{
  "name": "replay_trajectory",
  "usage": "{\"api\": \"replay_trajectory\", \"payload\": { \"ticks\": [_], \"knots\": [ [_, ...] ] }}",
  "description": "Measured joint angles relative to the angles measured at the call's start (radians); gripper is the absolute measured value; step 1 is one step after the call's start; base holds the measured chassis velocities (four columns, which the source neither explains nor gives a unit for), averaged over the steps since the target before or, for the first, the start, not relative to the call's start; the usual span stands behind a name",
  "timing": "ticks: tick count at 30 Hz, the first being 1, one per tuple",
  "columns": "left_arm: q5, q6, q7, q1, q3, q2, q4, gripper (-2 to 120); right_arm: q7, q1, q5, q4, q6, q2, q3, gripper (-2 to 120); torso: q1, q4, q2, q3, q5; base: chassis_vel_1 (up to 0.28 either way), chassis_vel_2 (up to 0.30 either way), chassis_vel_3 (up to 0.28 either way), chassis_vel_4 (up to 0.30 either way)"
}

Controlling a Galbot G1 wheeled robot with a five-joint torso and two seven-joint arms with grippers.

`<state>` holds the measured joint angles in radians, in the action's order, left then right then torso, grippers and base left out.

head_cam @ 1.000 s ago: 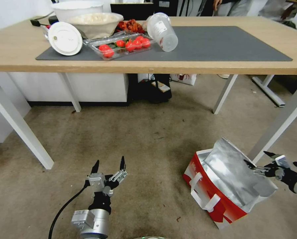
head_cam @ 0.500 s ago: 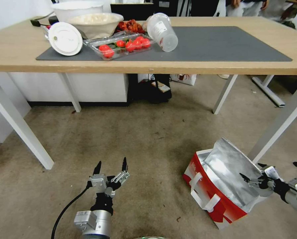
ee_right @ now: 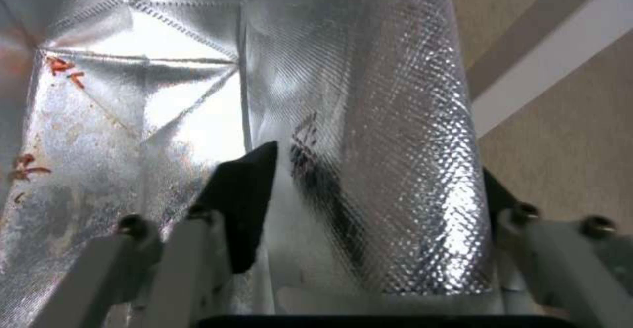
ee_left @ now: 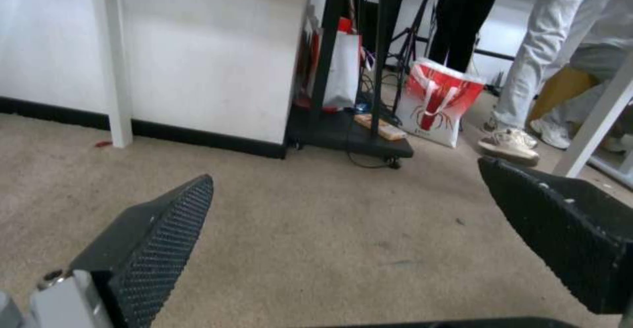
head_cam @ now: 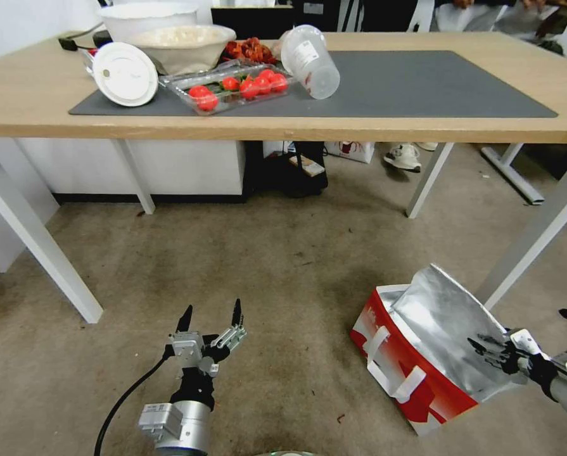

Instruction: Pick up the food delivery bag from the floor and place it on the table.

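Observation:
The food delivery bag (head_cam: 416, 373), red and white with a silver foil lining and white strap handles, lies tilted on the carpeted floor (head_cam: 283, 266) at the lower right, its mouth gaping. My right gripper (head_cam: 486, 347) is open and straddles the bag's raised foil wall (ee_right: 369, 95). One of its fingers (ee_right: 241, 204) is inside the bag and the other is outside. My left gripper (head_cam: 210, 313) hovers open over the bare carpet to the bag's left, holding nothing; its fingers (ee_left: 152, 249) stand wide apart. The light-wood table (head_cam: 296, 126) with its dark grey mat stands beyond.
Bowls (head_cam: 182, 44), a white lid (head_cam: 125, 73), a clear tray of tomatoes (head_cam: 232, 85) and a tipped plastic cup (head_cam: 310, 60) crowd the mat's left half. A white table leg (head_cam: 530, 244) rises just behind the bag. A black cart (ee_left: 349, 130) and another red-and-white bag (ee_left: 435, 103) stand under the table.
My right gripper has sunk lower and pushed forward over the bag's foil wall, which has shifted slightly. The left arm has stayed where it was.

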<state>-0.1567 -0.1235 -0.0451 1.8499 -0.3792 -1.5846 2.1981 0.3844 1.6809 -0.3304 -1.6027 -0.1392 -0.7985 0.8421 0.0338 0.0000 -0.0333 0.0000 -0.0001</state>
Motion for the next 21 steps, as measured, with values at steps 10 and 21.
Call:
{"api": "replay_trajectory", "payload": {
  "ticks": [10, 21],
  "knots": [
    [-0.010, 0.000, -0.004, -0.002, -0.001, 0.001, 0.002, 100, 0.003, -0.005, -0.013, 0.002, 0.008, -0.003, -0.003, 15, 0.000, 0.0000, 0.000, 0.000, 0.0000, 0.000, 0.000, 0.000, 0.000],
    [-0.003, 0.002, -0.005, -0.008, -0.001, -0.007, -0.002, 100, 0.005, -0.019, -0.043, 0.015, 0.037, 0.010, -0.019, 0, 0.000, 0.0000, 0.000, 0.000, 0.0001, 0.000, 0.000, 0.000, 0.000]
  ]
}}
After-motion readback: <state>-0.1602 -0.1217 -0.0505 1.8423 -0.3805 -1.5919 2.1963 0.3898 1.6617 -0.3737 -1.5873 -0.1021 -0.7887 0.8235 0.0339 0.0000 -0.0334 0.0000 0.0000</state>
